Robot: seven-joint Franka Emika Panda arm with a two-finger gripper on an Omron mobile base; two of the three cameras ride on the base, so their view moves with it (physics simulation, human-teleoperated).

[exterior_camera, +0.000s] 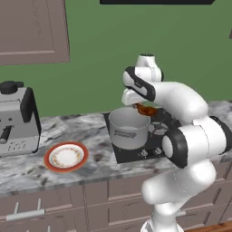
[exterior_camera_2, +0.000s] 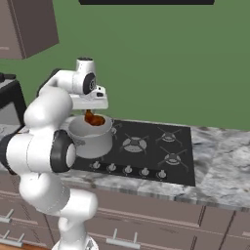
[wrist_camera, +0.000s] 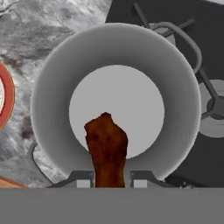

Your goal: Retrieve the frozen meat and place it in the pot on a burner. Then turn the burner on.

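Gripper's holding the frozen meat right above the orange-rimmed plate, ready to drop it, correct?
Not quite. The gripper does hold the frozen meat, but above the pot on the stove, not above the plate. The hand view looks straight down into the pot's open mouth past the meat; the left base view shows the plate off to the side on the counter.

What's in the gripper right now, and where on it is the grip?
The gripper holds the frozen meat, pinched at its narrow end, the thicker end hanging over the open pot.

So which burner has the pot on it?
The front-left burner, nearest the plate. The pot covers it; the other four burners sit bare to its right and behind.
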